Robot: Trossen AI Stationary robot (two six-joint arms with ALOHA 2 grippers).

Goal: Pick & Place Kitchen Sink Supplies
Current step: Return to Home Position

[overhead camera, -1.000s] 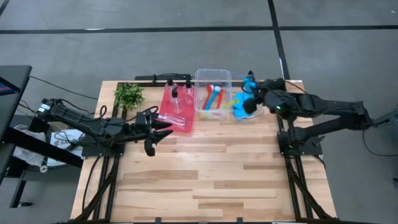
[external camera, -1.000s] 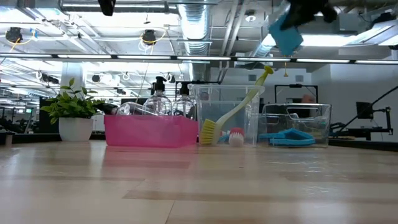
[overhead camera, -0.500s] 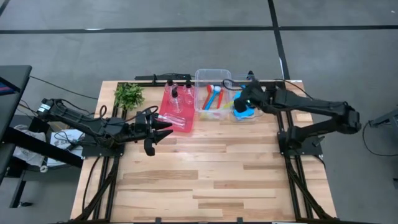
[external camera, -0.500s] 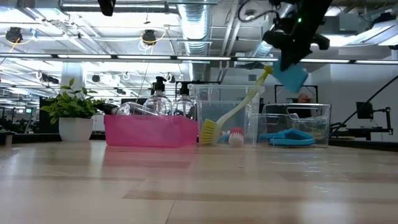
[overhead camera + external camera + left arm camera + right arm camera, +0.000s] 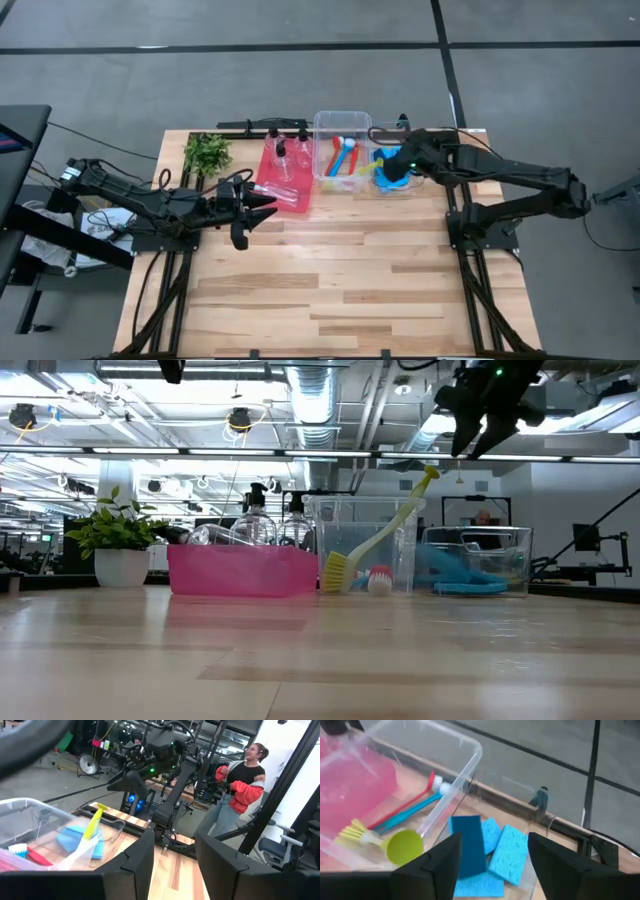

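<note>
- Presently the right gripper (image 5: 495, 840) hangs above the small clear plastic bin (image 5: 512, 545) at the bench's (image 5: 330, 290) far edge, towards the right corner. Its fingers are spread wide and hold nothing.
- The blue rectangular sponges (image 5: 507, 852) lie inside that bin, directly under the fingers, a darker one over paler ones. None touches the gripper.
- The step in hand, as judged, is withdrawal to rest. It is best done by lifting straight up until the fingers clear the bin's rim, then swinging back towards the bench's right edge. The fingers should stay apart so that no sponge is caught.
- Hazard: the long yellow-green plastic brush (image 5: 385, 530) leans out of the larger clear plastic bin (image 5: 344, 113) alongside, with its handle slanting towards the small bin. A low sideways sweep could knock it.
- The left gripper (image 5: 173, 837) waits over the bench towards the left edge, just beside the near side of the pink plastic tray (image 5: 240, 572). Its fingers are apart and empty.
- Materials: the paler sponges are porous, flat-sided slabs, probably soft and springy. The bins are thin, glossy and see-through with rounded corners, so they are likely light and easily shoved.
- The slim red and blue brushes (image 5: 415, 809) lie flat in the larger bin.
- The small clear plastic bottles with black caps (image 5: 256, 525) sit in the tray, some upright and one lying down.
- The bench is made of smooth, pale wooden planks.
</note>
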